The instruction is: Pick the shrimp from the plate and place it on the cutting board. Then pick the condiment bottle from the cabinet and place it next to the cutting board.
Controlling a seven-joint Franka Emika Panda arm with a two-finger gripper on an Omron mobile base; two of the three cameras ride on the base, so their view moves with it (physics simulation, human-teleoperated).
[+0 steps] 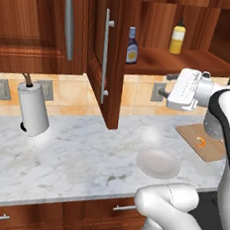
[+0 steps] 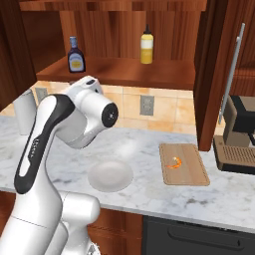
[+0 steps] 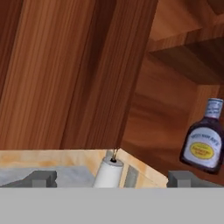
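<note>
1 shrimp (image 2: 174,163), 1 plate (image 2: 110,176), 1 cutting board (image 2: 184,164), 1 condiment bottle (image 2: 76,55), 1 yellow squeeze bottle (image 2: 146,45), 1 paper towel roll (image 1: 33,108), 1 coffee machine (image 2: 237,134), counted on counter & shelf.

A kitchen: marble counter (image 1: 73,153), wooden cabinet (image 1: 117,57), coffee machine (image 2: 238,137).

At the top of the frame, the cabinet (image 1: 117,62) was dark reddish-brown wood with visible grain and a soft sheen; its door carried a smooth, silvery metal bar handle (image 1: 105,54). On the shelf, the condiment bottle (image 1: 132,46) looked like glossy dark glass or plastic with a yellowish paper-like label. The counter (image 1: 73,158) below was polished white-grey marble with veining. At centre the plate (image 1: 157,162) looked smooth and matt, and at right the cutting board (image 1: 204,140) was pale matt wood.
</note>
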